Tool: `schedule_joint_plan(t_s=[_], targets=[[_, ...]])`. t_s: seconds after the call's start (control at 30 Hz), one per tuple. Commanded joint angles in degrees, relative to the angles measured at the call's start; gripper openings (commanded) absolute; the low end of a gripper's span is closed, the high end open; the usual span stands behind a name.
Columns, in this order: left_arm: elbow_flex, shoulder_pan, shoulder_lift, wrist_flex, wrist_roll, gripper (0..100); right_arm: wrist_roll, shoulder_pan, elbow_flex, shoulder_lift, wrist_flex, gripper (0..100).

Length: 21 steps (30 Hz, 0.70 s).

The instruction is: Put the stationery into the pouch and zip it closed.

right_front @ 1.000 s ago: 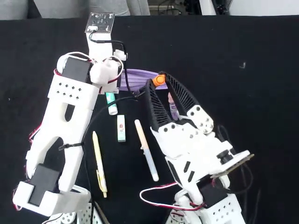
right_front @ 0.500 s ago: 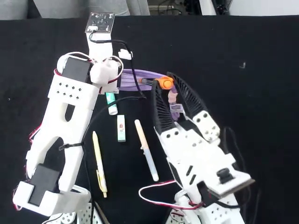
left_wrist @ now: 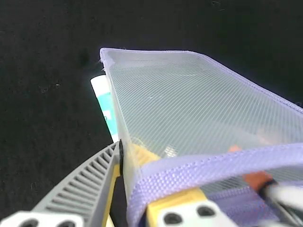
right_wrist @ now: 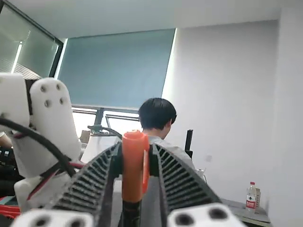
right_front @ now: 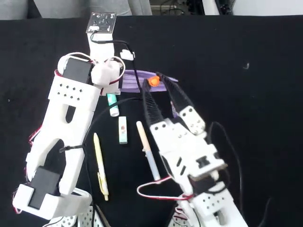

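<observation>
Right wrist view: right gripper (right_wrist: 136,150) jaws clamped on an orange-capped pen (right_wrist: 134,163), cap poking up past the tips. Left gripper (left_wrist: 137,191) jaws pinch the pouch (left_wrist: 189,109) by its purple hem; clear striped mesh, stretching away from them. Teal-white tube (left_wrist: 105,106) sits beside its far corner.

Bright, even light on the black table (right_front: 265,47); the window blind (right_wrist: 113,71) glows.
</observation>
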<state>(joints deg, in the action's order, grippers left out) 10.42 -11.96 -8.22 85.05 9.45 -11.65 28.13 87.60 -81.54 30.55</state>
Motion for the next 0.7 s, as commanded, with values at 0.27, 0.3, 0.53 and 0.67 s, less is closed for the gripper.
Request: schedule_joint_plan(t_s=[0.27,0.3,0.53,0.67], targets=[[0.22,-0.66,-1.05,0.35,-1.23,3,-0.35,-3.08,-0.57,20.0,9.32,1.1],[0.22,-0.57,-1.05,0.35,-1.23,3,-0.35,-2.99,-0.75,21.05,9.41,1.2],[0.4,4.0,-1.05,0.26,-0.97,3,4.4,-2.73,-1.71,25.63,9.58,16.2],[0.22,5.85,-1.05,0.26,-0.97,3,4.92,-2.73,-1.63,25.98,9.58,23.1]])
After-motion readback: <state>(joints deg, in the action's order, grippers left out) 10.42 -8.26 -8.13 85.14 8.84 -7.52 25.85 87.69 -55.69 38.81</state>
